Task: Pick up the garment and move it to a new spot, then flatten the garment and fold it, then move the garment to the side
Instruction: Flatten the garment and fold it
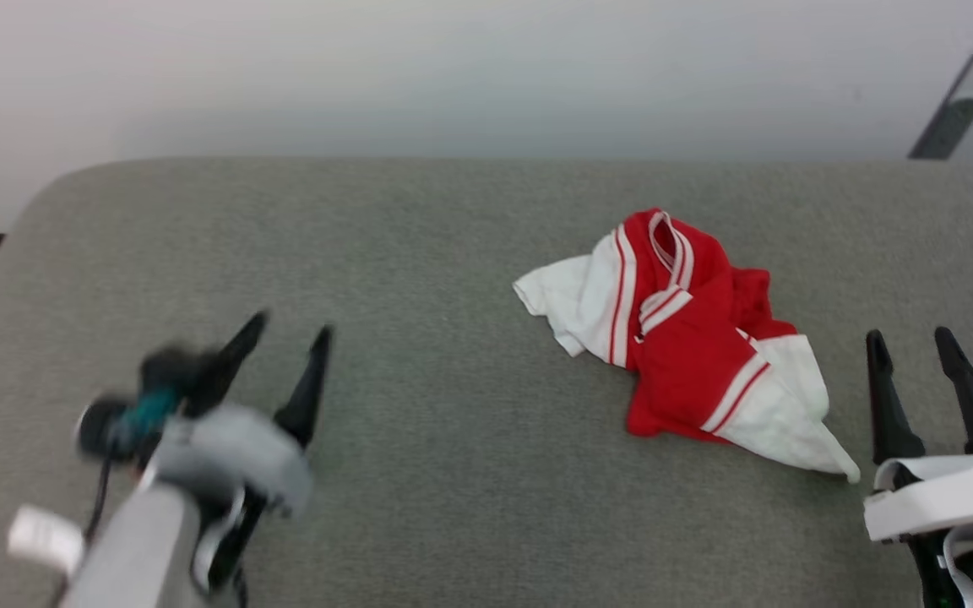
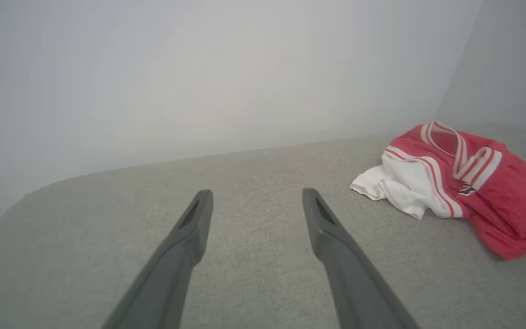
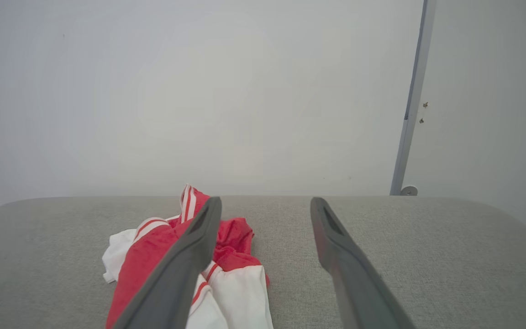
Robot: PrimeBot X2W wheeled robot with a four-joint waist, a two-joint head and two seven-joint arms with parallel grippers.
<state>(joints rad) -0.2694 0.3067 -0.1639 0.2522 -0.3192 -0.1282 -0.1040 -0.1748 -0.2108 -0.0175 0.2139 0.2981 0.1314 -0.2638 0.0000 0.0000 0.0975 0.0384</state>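
Note:
The garment, a red T-shirt with white sleeves and striped trim, lies crumpled in a heap on the grey fabric surface, right of centre. My left gripper hovers open at the lower left, well away from the cloth, which sits to its right in the left wrist view. My right gripper stands open at the lower right, just right of the garment's white sleeve. In the right wrist view the garment lies partly behind my left-hand finger. Nothing sits between the fingers of either gripper.
A pale wall rises behind the surface's far edge. The surface's rounded left corner drops off beside a dark frame on the floor. A grey vertical strip runs down the wall at the right.

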